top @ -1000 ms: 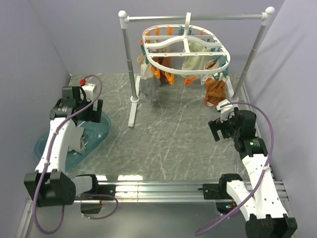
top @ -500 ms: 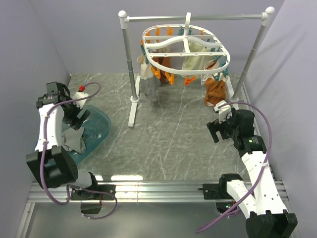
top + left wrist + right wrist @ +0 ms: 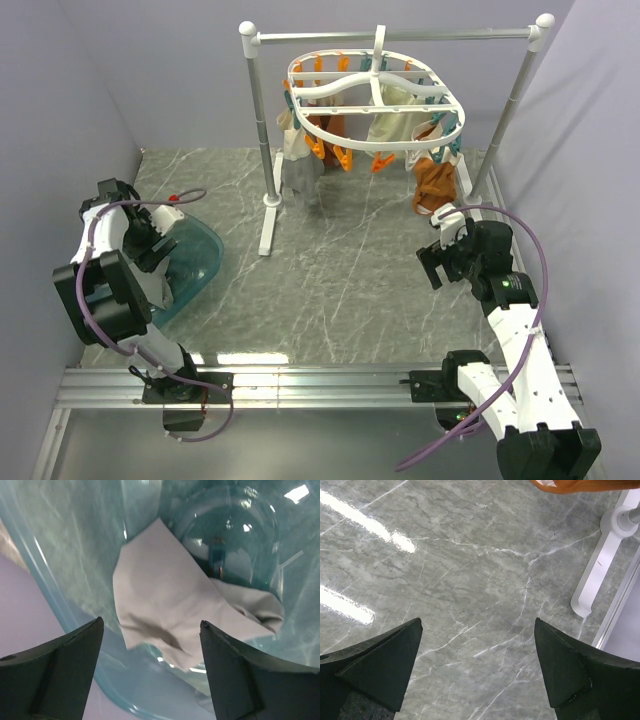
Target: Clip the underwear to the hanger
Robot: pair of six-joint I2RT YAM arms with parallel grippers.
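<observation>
Your left gripper (image 3: 151, 624) hovers, jaws spread, over the grey underwear (image 3: 160, 595) in the teal basin (image 3: 65, 545); right gripper (image 3: 477, 622) gapes too.

From above, the left arm (image 3: 100, 270) covers most of the teal basin (image 3: 200, 262), and only a bit of the underwear (image 3: 165, 610) can be made out there. Ahead of the left gripper (image 3: 150, 622), the cloth's right end blurs into the basin's reflections. Past the right gripper (image 3: 477, 625), the picture's edges cut off the brown-orange garment (image 3: 580, 484) and the rail stand's foot (image 3: 597, 570).
</observation>
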